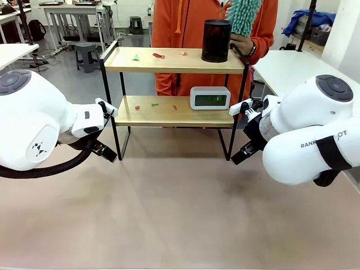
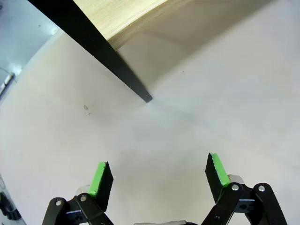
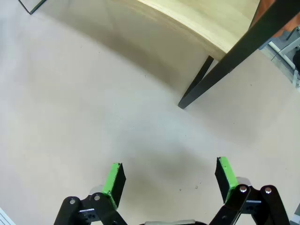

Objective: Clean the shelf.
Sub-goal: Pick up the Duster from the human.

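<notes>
L arm first. The L gripper (image 2: 158,159) hangs low over the worktop (image 1: 169,219), jaws spread wide, nothing held, just off the front-left leg (image 2: 117,65) of the shelf (image 1: 174,66).

The shelf stands mid-worktop toward the far edge, w/ litter on both boards.
- **Top board, L to R:** green scrap (image 1: 136,57) near the left end, then red scrap (image 1: 158,55), pink scrap (image 1: 182,53) mid-board, and a black cylinder (image 1: 216,40) at the right end.
- **Lower board, L to R:** red bit (image 1: 137,107), green bit (image 1: 154,104) and orange bit (image 1: 174,107) in the left half, w/ a white clock (image 1: 210,98) toward the right end.

Behind the shelf, the person's hand (image 1: 243,44) is just beside the cylinder's right side, gripping a teal duster (image 1: 243,16) that stands above it.

Far right, the R gripper (image 3: 168,162) is likewise wide open and empty, low over the worktop beside the front-right leg (image 3: 220,70).

The read: nothing is picked yet, and the step looks like clearing scraps off the boards.
- **Picking:** prob. best to take one scrap at a time. They look thin and light, so they'd likely skid unless the fingers close slowly w/ tips right down on the wood.
- **Approach:** the top board can be pinched from above. The lower board has little headroom, so a level entry from the front edge suits it better.
- **Clearance:** both grippers sit close to the legs & frame, so they should rise clear before swinging in.
- **Hazards:** the tall cylinder could tip at a nudge. The right end seems better left to the duster hand.
</notes>
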Robot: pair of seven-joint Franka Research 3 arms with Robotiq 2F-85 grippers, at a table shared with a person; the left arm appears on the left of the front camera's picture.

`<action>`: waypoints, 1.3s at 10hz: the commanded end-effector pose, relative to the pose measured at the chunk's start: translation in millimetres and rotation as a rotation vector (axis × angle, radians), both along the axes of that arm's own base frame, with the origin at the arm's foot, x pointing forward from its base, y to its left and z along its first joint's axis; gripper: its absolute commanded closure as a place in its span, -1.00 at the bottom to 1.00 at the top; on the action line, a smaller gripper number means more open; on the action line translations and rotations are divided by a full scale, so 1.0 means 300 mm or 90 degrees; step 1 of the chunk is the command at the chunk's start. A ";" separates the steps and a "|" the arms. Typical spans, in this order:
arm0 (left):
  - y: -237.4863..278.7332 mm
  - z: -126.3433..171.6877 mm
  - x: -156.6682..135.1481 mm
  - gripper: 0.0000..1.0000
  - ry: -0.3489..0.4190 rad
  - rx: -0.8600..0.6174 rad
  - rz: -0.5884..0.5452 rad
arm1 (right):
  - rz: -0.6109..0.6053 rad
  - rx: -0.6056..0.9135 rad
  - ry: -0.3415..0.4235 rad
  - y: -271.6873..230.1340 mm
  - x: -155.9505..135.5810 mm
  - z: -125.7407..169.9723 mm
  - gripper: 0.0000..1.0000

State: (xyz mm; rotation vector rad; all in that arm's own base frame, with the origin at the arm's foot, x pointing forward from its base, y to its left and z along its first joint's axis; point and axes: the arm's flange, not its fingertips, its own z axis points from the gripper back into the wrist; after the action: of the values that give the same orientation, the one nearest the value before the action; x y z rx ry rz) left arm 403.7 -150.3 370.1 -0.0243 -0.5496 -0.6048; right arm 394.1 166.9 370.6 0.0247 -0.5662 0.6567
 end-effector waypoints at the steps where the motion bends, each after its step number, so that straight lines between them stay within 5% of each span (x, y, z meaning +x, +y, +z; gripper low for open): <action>1: 0.000 0.000 0.000 -1.00 0.000 0.000 0.000 | 0.000 0.000 0.000 0.000 0.000 0.000 -1.00; 5: 0.000 0.000 0.000 -1.00 0.000 0.000 0.000 | 0.046 0.057 0.013 -0.046 -0.022 0.059 -1.00; 6: 0.036 0.084 -0.043 -1.00 0.051 -0.057 -0.062 | 0.063 0.084 0.102 -0.151 -0.062 0.124 -1.00; 7: 0.125 0.202 -0.115 -1.00 0.039 -0.141 -0.092 | 0.019 0.185 0.164 -0.317 -0.130 0.205 -1.00; 10: 0.501 0.462 -0.284 -1.00 0.012 -0.409 0.032 | -0.193 0.545 0.294 -0.811 -0.290 0.265 -1.00; 13: 0.911 0.354 -0.332 -1.00 -0.020 -0.729 0.153 | -0.259 0.992 0.242 -1.254 -0.413 0.078 -1.00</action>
State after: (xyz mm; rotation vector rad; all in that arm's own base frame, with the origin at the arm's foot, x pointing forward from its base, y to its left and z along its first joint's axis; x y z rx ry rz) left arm 317.4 113.2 533.4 -0.8944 -0.8077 -0.1149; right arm 249.8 -184.7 419.1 1.1111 -0.4254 0.0048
